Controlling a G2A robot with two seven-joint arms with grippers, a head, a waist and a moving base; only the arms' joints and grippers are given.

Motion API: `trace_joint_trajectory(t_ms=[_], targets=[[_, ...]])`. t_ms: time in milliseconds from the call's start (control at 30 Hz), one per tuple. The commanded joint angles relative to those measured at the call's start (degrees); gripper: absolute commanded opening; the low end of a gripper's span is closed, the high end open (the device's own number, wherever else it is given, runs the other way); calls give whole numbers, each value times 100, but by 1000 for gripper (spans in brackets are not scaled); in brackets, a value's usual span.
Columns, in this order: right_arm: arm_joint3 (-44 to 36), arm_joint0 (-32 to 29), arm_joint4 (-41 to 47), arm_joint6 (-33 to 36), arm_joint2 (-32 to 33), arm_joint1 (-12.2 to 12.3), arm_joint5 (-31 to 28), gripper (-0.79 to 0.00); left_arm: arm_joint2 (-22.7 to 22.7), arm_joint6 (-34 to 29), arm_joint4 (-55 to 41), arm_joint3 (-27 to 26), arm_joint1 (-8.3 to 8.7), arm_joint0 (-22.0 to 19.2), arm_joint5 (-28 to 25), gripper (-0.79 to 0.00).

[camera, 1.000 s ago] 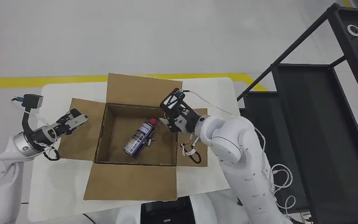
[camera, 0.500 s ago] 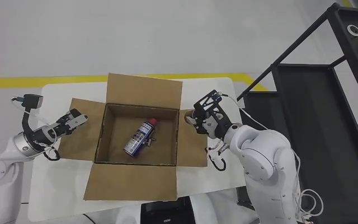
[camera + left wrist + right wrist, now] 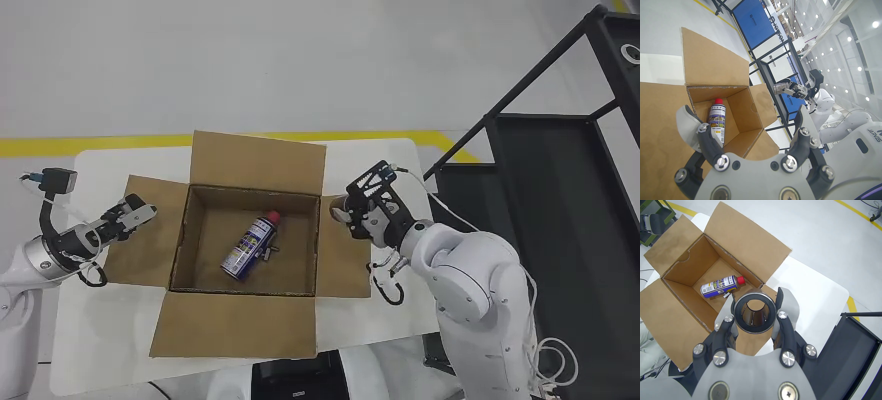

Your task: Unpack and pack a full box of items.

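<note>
While the load hangs clear of the carton, top view: the right end effector pinches a metal cylinder above the side flap of the box, just outside the cavity.
Top view, other arm: the left end effector is spread and empty over the opposite flap, with the box between it and the right one.
Top view, contents: a spray can lies on its side on the box floor, lower than both end effectors and between them.
Left wrist view: the spray can lies ahead of the spread left end effector and lower, inside the box. The held cylinder is far beyond it, well apart.
Right wrist view: the fingers press on opposite sides of the cylinder, whose open bore faces the camera. The spray can lies beyond the fingertips and below, past the box wall.
Step in hand: probably unpacking, carrying the cylinder to the desk.
Doing it well: hold the squeeze steady, since smooth round metal may slip. Clear the flap edge before lowering. Set the cylinder on its end so it cannot roll, and open only once it rests.
</note>
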Motion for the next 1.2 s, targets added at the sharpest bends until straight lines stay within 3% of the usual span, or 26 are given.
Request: trace_joint_trajectory(t_ms=[0, 233, 433, 800, 1167], targets=[[39, -21, -171, -122, 124, 31, -27, -785, 0, 0, 0, 0, 0, 0, 0, 0], [-86, -332, -253, -284, 1058, 139, -22, -785, 0, 0, 0, 0, 0, 0, 0, 0], [365, -402, -659, -372, 1751, 211, 297, -785, 0, 0, 0, 0, 0, 0, 0, 0], [2448, 206, -1308, -1036, 1382, 283, 407, -785, 0, 0, 0, 0, 0, 0, 0, 0], [3910, 582, -1625, -1713, 1021, 306, 700, -785, 0, 0, 0, 0, 0, 0, 0, 0]])
